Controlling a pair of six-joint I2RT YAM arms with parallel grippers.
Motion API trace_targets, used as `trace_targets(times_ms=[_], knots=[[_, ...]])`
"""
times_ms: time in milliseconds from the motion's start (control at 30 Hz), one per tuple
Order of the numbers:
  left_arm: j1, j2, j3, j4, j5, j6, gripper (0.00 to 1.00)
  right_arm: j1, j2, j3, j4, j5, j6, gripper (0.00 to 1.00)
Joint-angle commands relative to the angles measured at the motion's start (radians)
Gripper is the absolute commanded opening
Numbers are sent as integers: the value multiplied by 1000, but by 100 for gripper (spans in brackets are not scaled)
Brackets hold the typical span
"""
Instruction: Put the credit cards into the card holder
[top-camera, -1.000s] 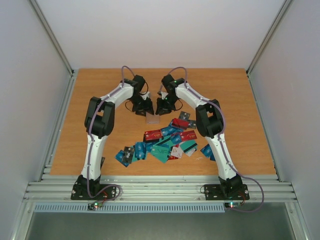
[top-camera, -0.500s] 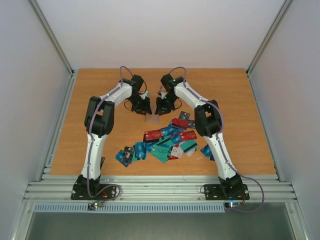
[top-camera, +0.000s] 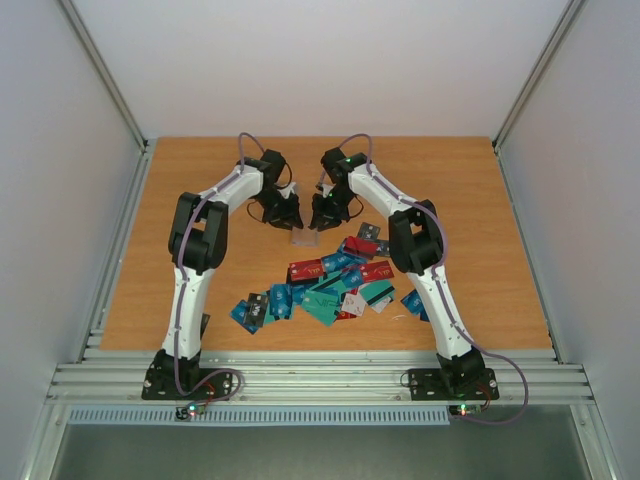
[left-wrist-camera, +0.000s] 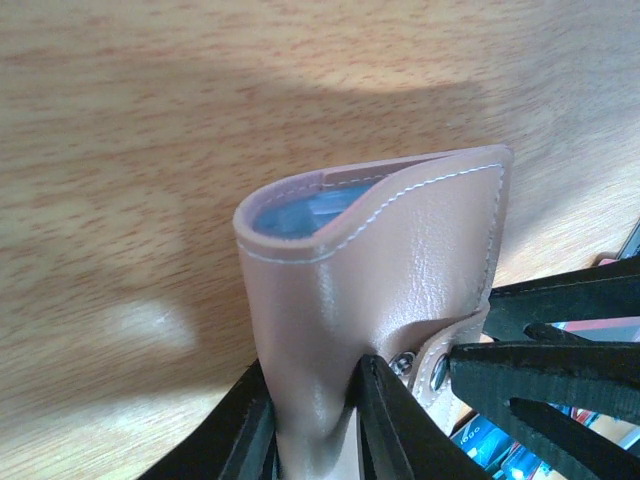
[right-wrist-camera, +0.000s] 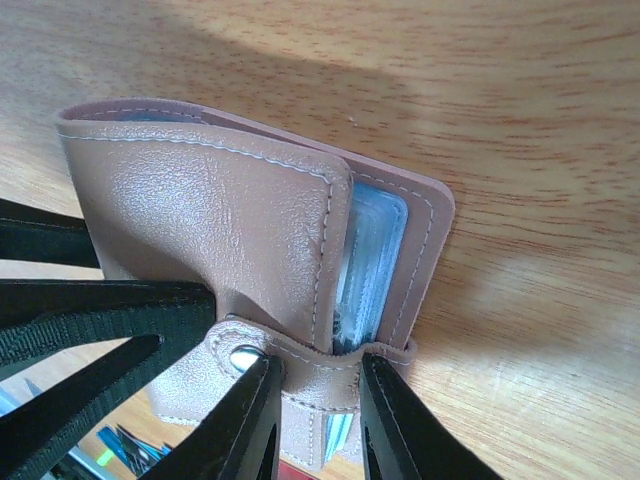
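Note:
The tan-brown card holder (top-camera: 305, 237) stands on the table behind the pile of credit cards (top-camera: 335, 280). My left gripper (top-camera: 288, 214) is shut on the holder's folded spine, as the left wrist view shows (left-wrist-camera: 318, 378). The holder (left-wrist-camera: 400, 260) is slightly open there, with light blue pockets inside. My right gripper (top-camera: 322, 214) is shut on the holder's snap strap (right-wrist-camera: 315, 385), seen close in the right wrist view (right-wrist-camera: 318, 365). The holder (right-wrist-camera: 200, 220) shows blue pockets at its open edge. Each wrist view shows the other gripper's black fingers beside the holder.
Red, blue, teal, black and white cards lie scattered from the table's middle toward the near edge (top-camera: 250, 312). A few cards lie just right of the holder (top-camera: 368, 232). Grey walls and metal rails (top-camera: 120, 250) enclose the wooden table.
Both grippers have stayed in place while holding the card holder. The cards have not moved.

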Motion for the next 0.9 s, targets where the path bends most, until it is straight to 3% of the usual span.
trace_targets(times_ms=[0, 333, 700, 867], knots=[[-36, 85, -5, 93, 20, 10, 23, 40, -43, -7, 30, -67, 23, 24], [-37, 87, 1, 94, 33, 2, 34, 46, -62, -49, 68, -104, 27, 25], [-52, 90, -4, 95, 44, 0, 32, 57, -47, -37, 93, -85, 51, 25], [-59, 97, -9, 96, 54, 0, 27, 77, 7, 29, 20, -8, 86, 24]])
